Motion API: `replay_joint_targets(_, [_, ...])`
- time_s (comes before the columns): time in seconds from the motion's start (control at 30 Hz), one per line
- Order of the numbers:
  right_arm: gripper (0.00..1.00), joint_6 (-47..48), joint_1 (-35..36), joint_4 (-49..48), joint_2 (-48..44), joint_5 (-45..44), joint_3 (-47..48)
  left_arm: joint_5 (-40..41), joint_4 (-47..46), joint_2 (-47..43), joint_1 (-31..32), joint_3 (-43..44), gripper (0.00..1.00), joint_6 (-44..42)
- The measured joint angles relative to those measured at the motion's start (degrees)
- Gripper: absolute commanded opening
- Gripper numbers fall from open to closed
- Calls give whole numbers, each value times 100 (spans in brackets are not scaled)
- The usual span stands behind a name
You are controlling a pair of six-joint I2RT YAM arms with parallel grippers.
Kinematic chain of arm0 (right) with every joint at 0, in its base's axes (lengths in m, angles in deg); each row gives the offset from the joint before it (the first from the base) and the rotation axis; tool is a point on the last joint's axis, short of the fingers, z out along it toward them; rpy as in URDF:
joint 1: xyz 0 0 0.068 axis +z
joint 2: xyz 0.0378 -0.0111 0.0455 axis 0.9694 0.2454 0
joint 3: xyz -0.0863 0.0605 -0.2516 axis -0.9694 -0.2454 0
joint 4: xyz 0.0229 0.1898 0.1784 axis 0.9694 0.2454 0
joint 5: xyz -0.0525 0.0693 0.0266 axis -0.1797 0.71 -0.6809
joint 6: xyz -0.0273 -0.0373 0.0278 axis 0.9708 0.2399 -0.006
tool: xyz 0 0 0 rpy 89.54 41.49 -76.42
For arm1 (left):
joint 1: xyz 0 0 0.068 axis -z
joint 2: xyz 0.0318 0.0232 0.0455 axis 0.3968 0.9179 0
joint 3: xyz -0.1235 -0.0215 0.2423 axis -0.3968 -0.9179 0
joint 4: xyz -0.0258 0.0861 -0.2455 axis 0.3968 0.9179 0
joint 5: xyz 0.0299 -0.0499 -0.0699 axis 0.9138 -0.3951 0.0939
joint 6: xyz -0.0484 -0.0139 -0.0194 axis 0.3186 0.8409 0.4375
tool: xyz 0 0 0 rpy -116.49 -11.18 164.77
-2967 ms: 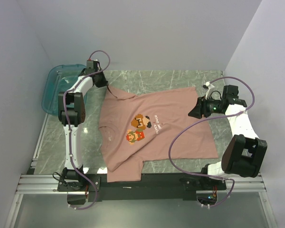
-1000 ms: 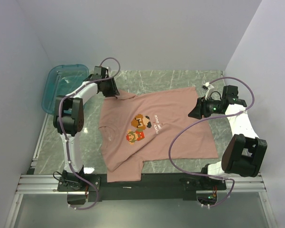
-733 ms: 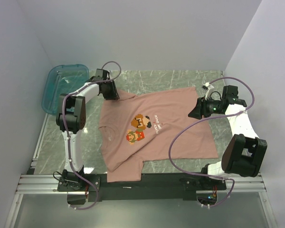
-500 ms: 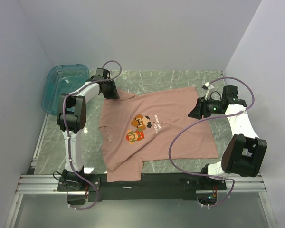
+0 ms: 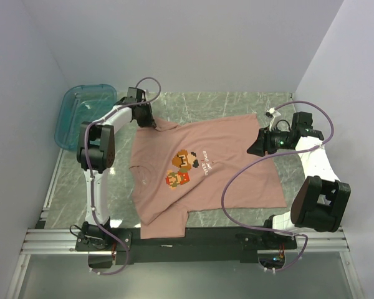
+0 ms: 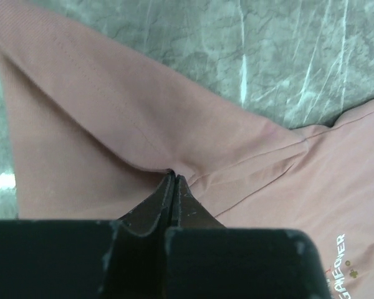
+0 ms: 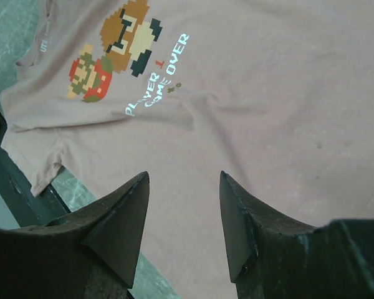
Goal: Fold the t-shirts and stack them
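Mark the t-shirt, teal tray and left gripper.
t-shirt (image 5: 237, 137), top view, plain fabric right of the print.
teal tray (image 5: 65, 118), top view, left rim.
left gripper (image 6: 173, 177), left wrist view, closed fingertips pinching a fabric fold.

Top camera looks down from above and behind; both wrist cameras look closely onto the same t-shirt

The left arm and right arm have white links and bulky black joints. A thin purple cable loops along each. The right gripper has dark matte fingers tapering to wedges.
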Motion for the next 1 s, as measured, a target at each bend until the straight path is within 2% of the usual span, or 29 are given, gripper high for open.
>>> replay_joint_targets(0.33, [56, 44, 0, 26, 0, 2, 11, -472, -13, 640, -105, 1185, 0, 372])
replay_joint_targets(0.53, [56, 76, 0, 79, 24, 20, 24, -920, -382, 1316, -273, 1945, 0, 793])
replay_joint_targets(0.7, [56, 107, 0, 118, 90, 22, 28, -1202, -734, 1775, -431, 2168, 2, 1156])
replay_joint_targets(0.8, [56, 129, 0, 133, 127, 26, 44, -1333, -1008, 1921, -501, 2181, 24, 1362])
replay_joint_targets(0.83, [56, 133, 0, 138, 142, 26, 52, -1364, -1099, 1952, -518, 2201, 39, 1432])
replay_joint_targets(0.93, [56, 136, 0, 146, 168, 26, 61, -1458, -1403, 1976, -542, 2286, 53, 1674])
replay_joint_targets(1.0, [56, 136, 0, 153, 170, 26, 61, -1523, -1626, 1976, -544, 2363, 55, 1794])
